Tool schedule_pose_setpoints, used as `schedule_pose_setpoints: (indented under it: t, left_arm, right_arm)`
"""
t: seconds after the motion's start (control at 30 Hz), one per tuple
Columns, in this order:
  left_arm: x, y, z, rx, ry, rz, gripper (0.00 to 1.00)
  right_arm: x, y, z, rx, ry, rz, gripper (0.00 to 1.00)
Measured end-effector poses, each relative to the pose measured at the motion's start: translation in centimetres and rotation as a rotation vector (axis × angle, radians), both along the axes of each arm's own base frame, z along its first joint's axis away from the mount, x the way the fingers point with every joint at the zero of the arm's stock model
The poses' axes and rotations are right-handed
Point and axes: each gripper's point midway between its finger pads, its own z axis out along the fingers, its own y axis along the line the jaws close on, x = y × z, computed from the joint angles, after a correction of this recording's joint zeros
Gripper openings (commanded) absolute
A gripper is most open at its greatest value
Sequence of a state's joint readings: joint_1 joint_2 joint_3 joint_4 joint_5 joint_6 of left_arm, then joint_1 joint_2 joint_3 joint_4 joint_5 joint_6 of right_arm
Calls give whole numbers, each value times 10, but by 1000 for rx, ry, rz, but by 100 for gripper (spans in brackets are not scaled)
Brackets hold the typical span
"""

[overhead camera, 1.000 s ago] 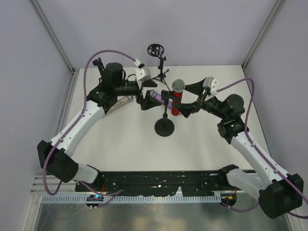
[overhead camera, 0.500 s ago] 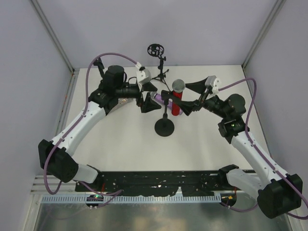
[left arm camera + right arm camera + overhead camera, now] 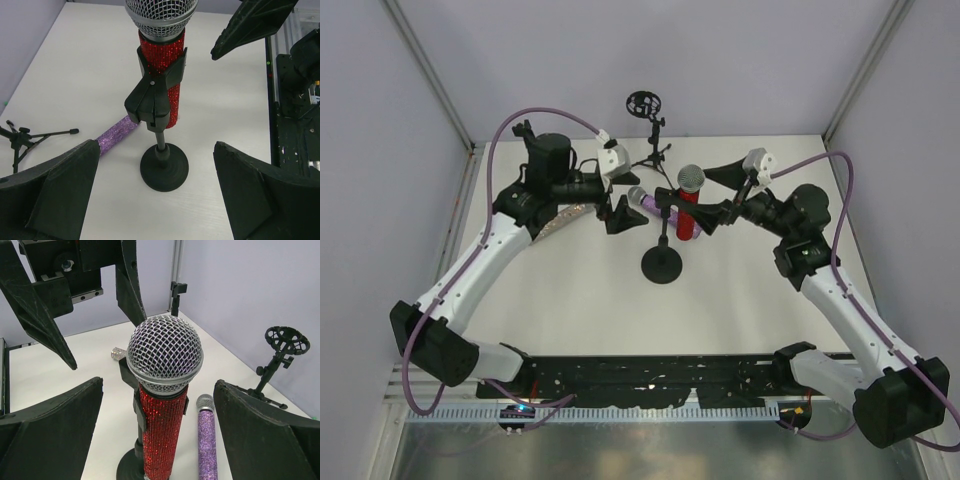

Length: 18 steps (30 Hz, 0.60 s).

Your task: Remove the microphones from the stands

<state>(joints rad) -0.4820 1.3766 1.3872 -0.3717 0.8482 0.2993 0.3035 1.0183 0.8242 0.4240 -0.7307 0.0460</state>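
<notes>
Flanking the clipped microphone (image 3: 688, 205) (untouched), left pincer (image 3: 632, 200) and right pincer (image 3: 706, 200) stand spread.

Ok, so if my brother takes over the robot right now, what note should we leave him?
Left pincer: open, empty, facing the stand, not touching it.
Right pincer: open, empty, aimed at the red microphone, not touching it.
Red microphone: upright in the stand's clip; the stand is on the table.
Purple microphone: lying on the table beside the stand, not part of the job.
Done: both arms lined up, nothing gripped.
Left: probably hold the stand with one pincer, grip the red microphone with the other, and lift it out.
</notes>
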Motion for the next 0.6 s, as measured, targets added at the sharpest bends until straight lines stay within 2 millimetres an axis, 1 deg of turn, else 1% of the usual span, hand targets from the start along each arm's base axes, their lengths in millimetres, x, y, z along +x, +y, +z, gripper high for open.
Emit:
schedule_pose_setpoints:
  t: [0.17, 0.33, 0.43, 0.47, 0.53, 0.6]
  left_arm:
    - [-2, 1, 5, 8, -20, -15, 99]
    - [-1, 3, 2, 20, -49, -24, 100]
    - [-1, 7, -1, 45, -42, -32, 100]
    - [-1, 6, 2, 46, -43, -39, 100]
    - [1, 5, 5, 40, -51, -49, 100]
    - [-1, 5, 5, 36, -48, -60, 100]
  right_arm:
    - [4, 0, 4, -15, 8, -8, 95]
    - [5, -3, 5, -23, -9, -21, 95]
    - [12, -2, 6, -37, 7, -31, 95]
    - [14, -2, 7, -41, 8, -36, 95]
    - [15, -4, 6, -49, -4, -49, 95]
    - [13, -7, -3, -62, -12, -65, 95]
